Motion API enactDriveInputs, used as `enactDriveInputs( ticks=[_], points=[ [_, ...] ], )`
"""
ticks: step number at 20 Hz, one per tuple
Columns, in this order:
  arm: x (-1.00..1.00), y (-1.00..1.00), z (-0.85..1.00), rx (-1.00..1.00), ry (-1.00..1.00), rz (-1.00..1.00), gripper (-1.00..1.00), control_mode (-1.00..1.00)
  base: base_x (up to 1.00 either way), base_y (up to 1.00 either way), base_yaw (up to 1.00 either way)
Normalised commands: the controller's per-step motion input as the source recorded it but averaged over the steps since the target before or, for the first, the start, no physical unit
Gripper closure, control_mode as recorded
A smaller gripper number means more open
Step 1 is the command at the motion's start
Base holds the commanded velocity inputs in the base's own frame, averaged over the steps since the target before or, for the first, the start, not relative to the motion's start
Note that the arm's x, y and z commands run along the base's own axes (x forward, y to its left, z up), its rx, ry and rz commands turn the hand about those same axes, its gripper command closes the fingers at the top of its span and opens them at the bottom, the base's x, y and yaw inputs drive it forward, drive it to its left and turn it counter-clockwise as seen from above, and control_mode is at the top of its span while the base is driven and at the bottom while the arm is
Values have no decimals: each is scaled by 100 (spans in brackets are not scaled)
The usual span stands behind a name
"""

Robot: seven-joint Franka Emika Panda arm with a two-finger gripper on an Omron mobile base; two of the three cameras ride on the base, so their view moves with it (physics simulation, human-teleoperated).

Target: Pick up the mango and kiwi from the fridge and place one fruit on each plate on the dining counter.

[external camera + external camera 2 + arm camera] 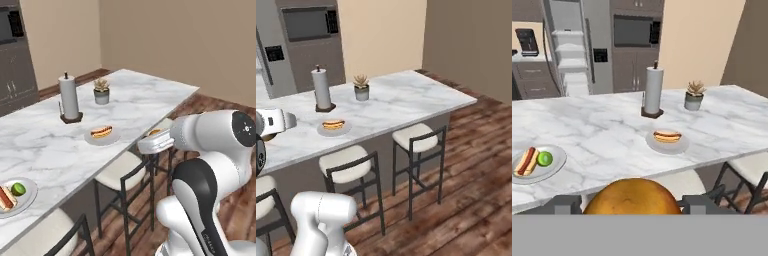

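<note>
Counting fruit: one mango (pixel 632 196), one kiwi (pixel 545 158).
Plates: two on the marble tabletop (pixel 607 135). The left plate (pixel 549 170) carries a hot dog (pixel 526 161) with the kiwi touching it on the side toward the tabletop's middle. The right plate (pixel 668 144) carries a second hot dog (pixel 667 135) and no fruit.
Claw: the claw (pixel 632 204) is closed on the mango, which sits between its two dark fingertips (pixel 698 204) at the near edge of the tabletop, short of both plates.
Other tabletop items: one paper towel roll (pixel 653 91) on a dark stand, and one small potted plant (pixel 694 96) just beside it.
Stools: three cushioned stools in the right base view, the middle stool (pixel 346 163) below the right plate.
Hand view adds: the fridge (pixel 571 47) stands with its door open, white shelves showing, beyond the tabletop; a coffee machine (pixel 528 42) stands on a far worktop.
Left base view adds: a sliver of orange at the hand's tip, above a stool.
</note>
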Motion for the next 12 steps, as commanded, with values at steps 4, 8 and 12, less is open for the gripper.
enactDriveInputs(
  ticks=[4,8,12],
  points=[
    [0,0,0,0,0,0,100,100,24,-64,57],
    [0,0,0,0,0,0,100,100,14,-67,56],
    [0,0,0,0,0,0,100,100,7,-70,54]
  ],
)
